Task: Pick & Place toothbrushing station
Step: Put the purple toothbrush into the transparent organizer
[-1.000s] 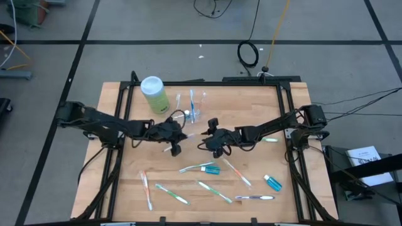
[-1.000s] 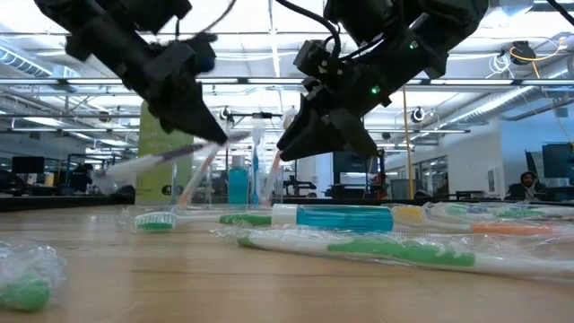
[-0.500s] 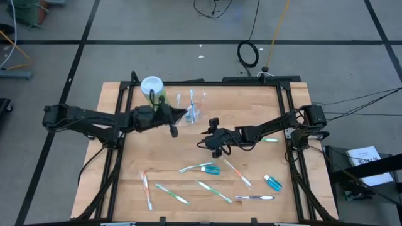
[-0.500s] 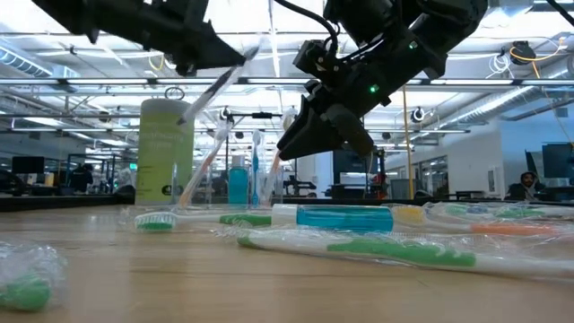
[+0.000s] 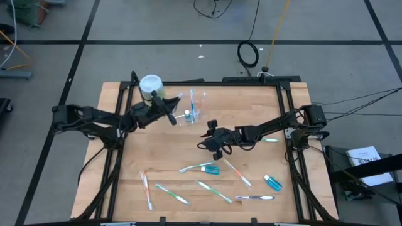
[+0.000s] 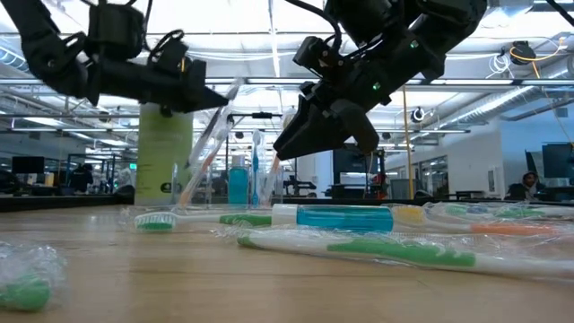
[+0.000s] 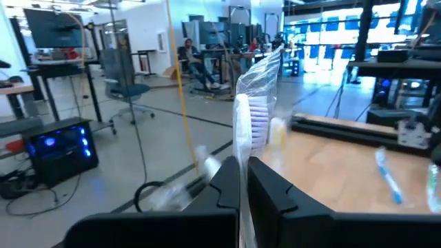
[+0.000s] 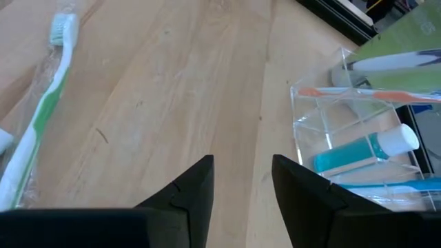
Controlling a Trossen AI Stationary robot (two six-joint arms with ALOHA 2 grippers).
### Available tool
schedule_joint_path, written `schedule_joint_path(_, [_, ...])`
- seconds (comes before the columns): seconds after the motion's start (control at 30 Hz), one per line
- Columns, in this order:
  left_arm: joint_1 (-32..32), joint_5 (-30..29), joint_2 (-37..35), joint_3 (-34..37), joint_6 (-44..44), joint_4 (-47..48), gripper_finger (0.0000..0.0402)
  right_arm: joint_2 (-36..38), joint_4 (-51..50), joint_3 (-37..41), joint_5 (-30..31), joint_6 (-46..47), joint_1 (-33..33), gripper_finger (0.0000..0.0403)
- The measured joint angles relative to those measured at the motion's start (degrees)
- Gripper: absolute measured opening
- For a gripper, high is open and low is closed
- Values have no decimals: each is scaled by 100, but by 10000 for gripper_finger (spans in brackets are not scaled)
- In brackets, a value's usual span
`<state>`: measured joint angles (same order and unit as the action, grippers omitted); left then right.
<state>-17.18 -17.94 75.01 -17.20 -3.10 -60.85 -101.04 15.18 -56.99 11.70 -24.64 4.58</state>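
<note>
The clear plastic cup [image 5: 191,112] stands near the table's far edge and holds toothbrushes and a blue toothpaste tube; it also shows in the right wrist view [image 8: 358,131]. My left gripper [image 5: 170,115] is just left of the cup, above the table, shut on a plastic-wrapped white toothbrush [image 7: 242,124]. My right gripper [image 5: 211,135] hovers open and empty right of and nearer than the cup, its fingers [image 8: 189,182] pointing toward it. Several wrapped toothbrushes [image 5: 201,167] and a toothpaste tube [image 5: 272,182] lie on the near half of the table. My left gripper pinches the wrapped toothbrush's handle [image 7: 241,162] between its two fingers. The bristle head [image 7: 256,117] sticks out past the fingertips. The toothbrush is lifted clear of the table and slants in the low view [image 6: 222,112].
A light-green bottle with a white cap [image 5: 152,90] stands at the far left, close behind my left gripper. One more toothbrush [image 5: 270,139] lies by the right edge. Bare wood lies between the cup and the loose toothbrushes.
My left gripper has risen with the wrapped toothbrush and gone toward the table's far edge, up beside the clear cup and the green bottle. The toothbrush has gone with it, clear of the table, and has tipped steeper.
</note>
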Motion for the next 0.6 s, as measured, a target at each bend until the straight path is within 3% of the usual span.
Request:
schedule_joint_path(0.13, [-34,-3,234,206,-20,-387,13,-1,0,0,1,0,-14,139])
schedule_joint_path(0.33, [59,-1,432,237,-85,-215,5,-1,0,0,0,-2,-48,135])
schedule_joint_path(0.6, [123,-255,395,214,-69,-209,50,-1,-2,0,-2,-2,-48,135])
